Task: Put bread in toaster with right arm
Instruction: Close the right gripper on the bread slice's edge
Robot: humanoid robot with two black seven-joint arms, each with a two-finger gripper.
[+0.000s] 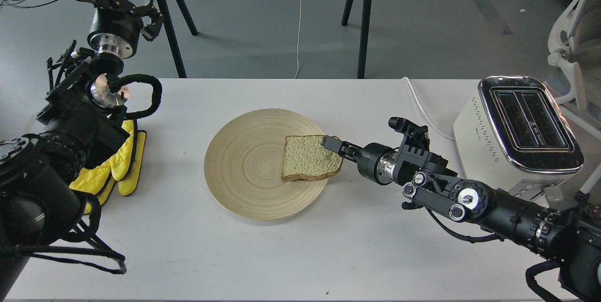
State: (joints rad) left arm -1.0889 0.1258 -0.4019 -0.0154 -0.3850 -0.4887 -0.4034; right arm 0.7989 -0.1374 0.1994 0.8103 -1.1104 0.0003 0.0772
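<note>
Bread point(310, 158) on plate point(244, 166), left of toaster point(521, 128). Right gripper point(331, 143) at bread's right edge; jaws' state cannot tell. Risk: thin edge grip, slice tears or droops, misses slot. Left gripper point(149, 22) idle, jaws wide open.

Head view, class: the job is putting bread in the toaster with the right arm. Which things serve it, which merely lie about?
Belonging to the job:
bread
toaster
right arm's tool
wooden plate under the bread

Just lying about:
yellow gloves
left arm's tool, raised aside
</note>
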